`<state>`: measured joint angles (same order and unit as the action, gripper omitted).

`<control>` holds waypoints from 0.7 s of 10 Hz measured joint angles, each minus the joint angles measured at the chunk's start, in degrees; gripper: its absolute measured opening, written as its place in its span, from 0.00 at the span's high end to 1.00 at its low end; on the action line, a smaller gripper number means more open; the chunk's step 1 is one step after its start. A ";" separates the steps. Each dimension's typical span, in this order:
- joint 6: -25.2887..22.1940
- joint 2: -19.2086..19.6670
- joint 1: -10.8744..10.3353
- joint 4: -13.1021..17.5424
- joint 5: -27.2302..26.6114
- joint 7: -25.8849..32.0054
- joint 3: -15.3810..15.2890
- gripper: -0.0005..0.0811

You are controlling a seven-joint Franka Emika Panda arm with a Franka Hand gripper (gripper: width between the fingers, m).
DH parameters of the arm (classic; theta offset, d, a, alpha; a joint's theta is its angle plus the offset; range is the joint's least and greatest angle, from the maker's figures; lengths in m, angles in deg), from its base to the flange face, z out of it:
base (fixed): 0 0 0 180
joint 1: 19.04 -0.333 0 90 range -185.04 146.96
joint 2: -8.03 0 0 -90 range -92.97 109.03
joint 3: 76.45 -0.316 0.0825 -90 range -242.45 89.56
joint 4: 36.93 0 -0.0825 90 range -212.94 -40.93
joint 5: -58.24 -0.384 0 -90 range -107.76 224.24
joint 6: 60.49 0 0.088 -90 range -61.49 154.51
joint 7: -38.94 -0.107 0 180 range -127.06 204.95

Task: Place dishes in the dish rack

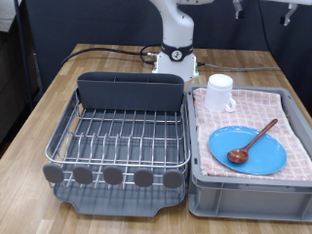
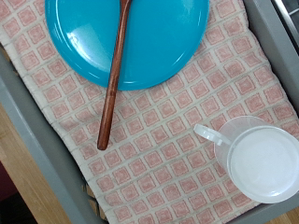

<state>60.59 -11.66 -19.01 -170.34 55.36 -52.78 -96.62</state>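
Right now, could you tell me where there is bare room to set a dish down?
The dish rack grid is entirely bare. The bin is crowded: the plate carries the spoon, with the mug beside it on the cloth.

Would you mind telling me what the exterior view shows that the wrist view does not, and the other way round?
Only the exterior view shows the whole dish rack, with nothing on its wire grid, and the robot's base. Only the wrist view shows the weave of the checked cloth close up and the upturned mug's white base from straight above. Both show the light-blue plate with the wooden spoon lying across it, the white mug, the checked cloth and the grey bin. The gripper shows only in the exterior view, at the top edge.
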 joint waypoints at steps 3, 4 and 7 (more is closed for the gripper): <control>-6.22 5.75 0.11 5.73 2.69 -4.36 -0.56 0.01; -6.64 7.34 0.11 7.21 3.53 -5.57 -0.81 0.01; -6.02 10.33 0.06 9.53 5.33 -7.25 -1.69 0.01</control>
<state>54.56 -1.33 -18.95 -160.81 60.69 -60.03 -98.31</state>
